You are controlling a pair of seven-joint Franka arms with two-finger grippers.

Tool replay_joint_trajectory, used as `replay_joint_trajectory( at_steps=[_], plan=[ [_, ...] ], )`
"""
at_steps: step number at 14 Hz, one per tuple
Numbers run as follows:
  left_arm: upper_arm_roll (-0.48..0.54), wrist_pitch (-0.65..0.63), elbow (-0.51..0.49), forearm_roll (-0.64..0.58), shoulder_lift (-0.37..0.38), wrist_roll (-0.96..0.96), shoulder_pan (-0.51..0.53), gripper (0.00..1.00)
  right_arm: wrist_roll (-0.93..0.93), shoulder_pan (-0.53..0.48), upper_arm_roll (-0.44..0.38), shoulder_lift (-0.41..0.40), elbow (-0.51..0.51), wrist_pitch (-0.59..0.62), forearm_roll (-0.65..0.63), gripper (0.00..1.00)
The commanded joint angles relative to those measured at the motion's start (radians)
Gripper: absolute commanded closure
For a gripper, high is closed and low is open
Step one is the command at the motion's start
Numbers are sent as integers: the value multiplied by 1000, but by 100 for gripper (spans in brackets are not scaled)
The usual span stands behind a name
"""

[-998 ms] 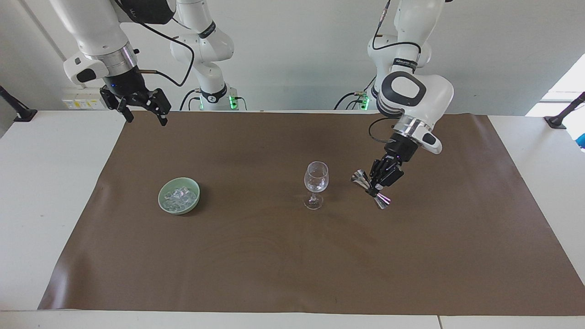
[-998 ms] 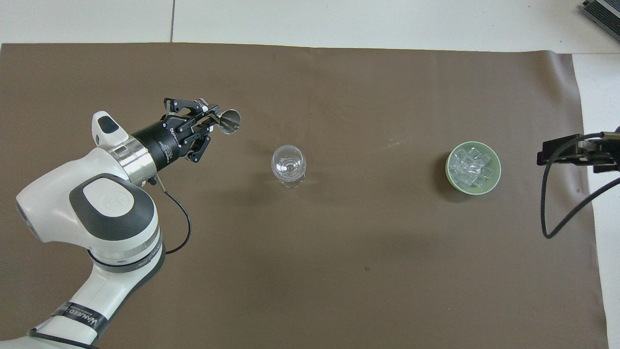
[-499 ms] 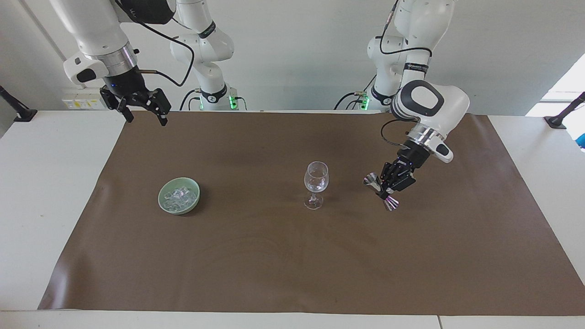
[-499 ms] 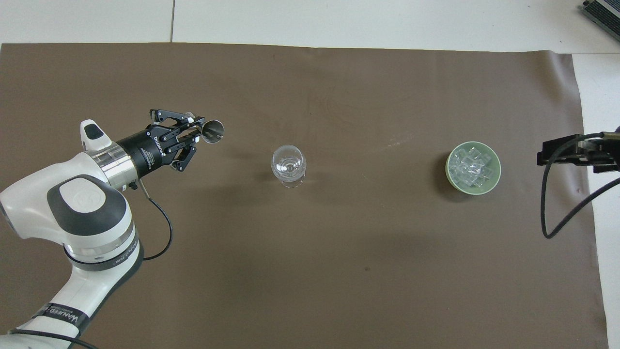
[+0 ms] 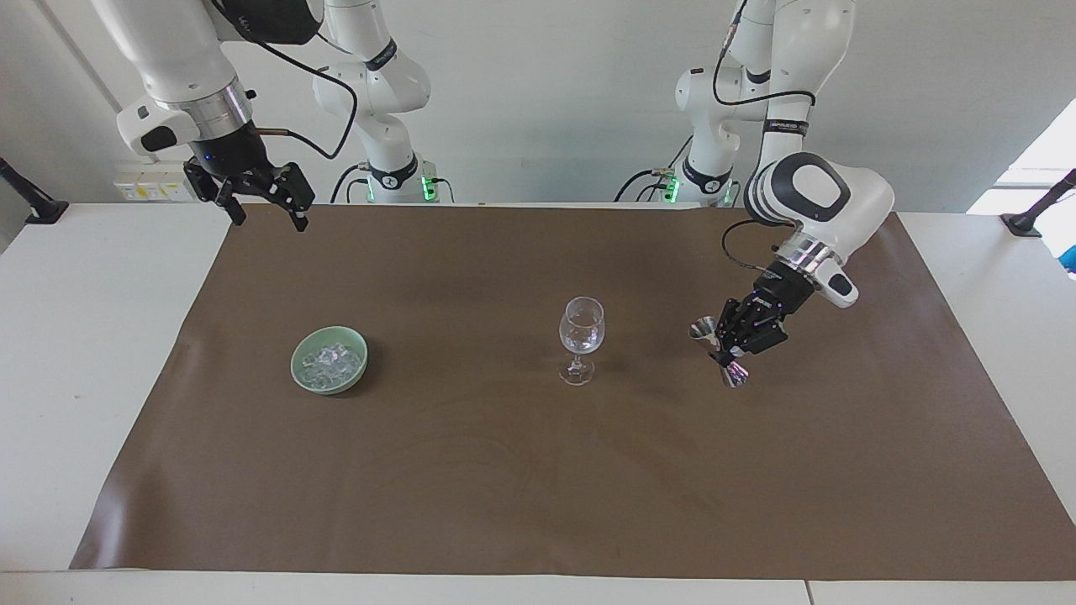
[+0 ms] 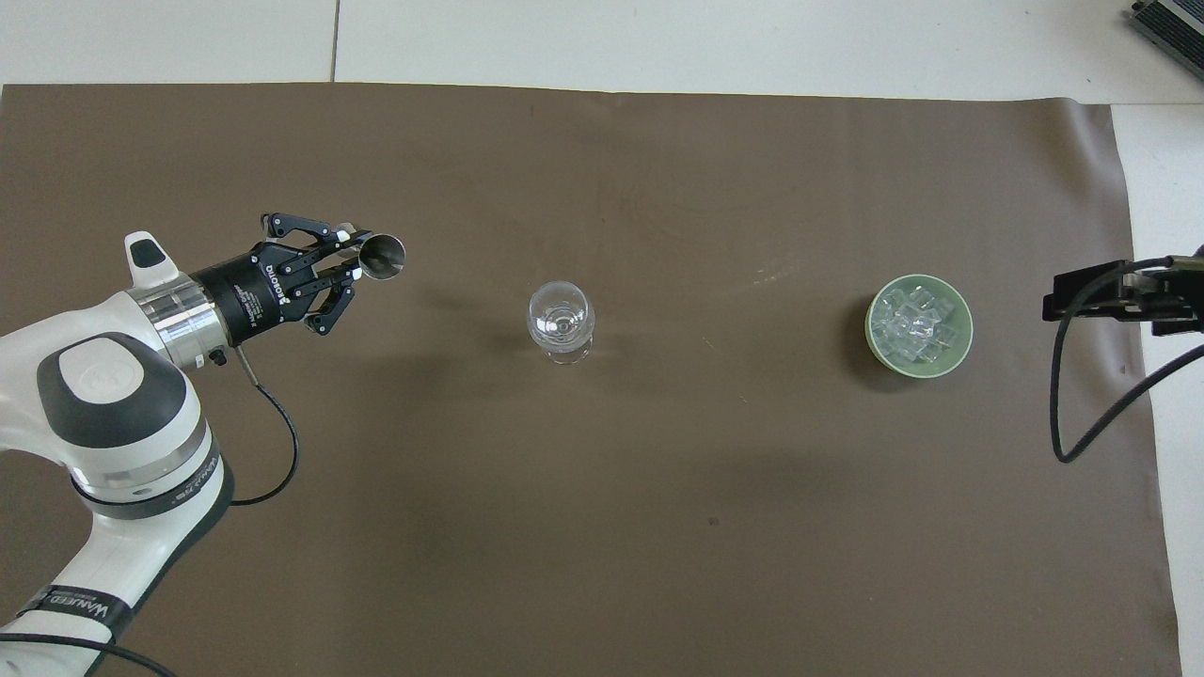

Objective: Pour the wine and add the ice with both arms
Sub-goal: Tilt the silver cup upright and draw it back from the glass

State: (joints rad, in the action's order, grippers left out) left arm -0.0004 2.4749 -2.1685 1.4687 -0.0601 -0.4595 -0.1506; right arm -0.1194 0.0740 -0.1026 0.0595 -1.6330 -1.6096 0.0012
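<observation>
A clear stemmed wine glass (image 5: 582,336) (image 6: 561,322) stands upright mid-mat. My left gripper (image 5: 733,344) (image 6: 346,268) is shut on the waist of a tilted metal jigger (image 5: 716,351) (image 6: 383,256). It hangs low over the mat beside the glass, toward the left arm's end, apart from it. The ice (image 5: 330,361) (image 6: 914,324) lies heaped in a green bowl (image 5: 296,371) (image 6: 967,329) toward the right arm's end. My right gripper (image 5: 271,220) (image 6: 1082,303) waits open and empty, high over the mat's edge near its base. Any wine is hidden.
A brown mat (image 5: 504,470) (image 6: 658,470) covers most of the white table (image 5: 84,353). Bare white table strips run along both ends. A black cable (image 6: 1082,404) loops down from the right arm's wrist near the bowl.
My left gripper has carried the jigger away from the glass toward the left arm's end of the table, and the jigger now sits less tilted. The right arm has not moved.
</observation>
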Motion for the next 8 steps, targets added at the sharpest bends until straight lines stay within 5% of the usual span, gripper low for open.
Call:
replay_joint_trajectory(
  at_steps=[1,4,8],
  plan=[
    [-4,-135,-17,-101,23,-56,84,100,21,-8,3,23,-25,2,26,0],
    [-4,-307,51,-270,11,-175,178,100,21,-8,3,23,-25,2,26,0],
    [-4,-433,90,-277,-22,-264,250,100,21,-8,3,23,-25,2,26,0]
  ],
)
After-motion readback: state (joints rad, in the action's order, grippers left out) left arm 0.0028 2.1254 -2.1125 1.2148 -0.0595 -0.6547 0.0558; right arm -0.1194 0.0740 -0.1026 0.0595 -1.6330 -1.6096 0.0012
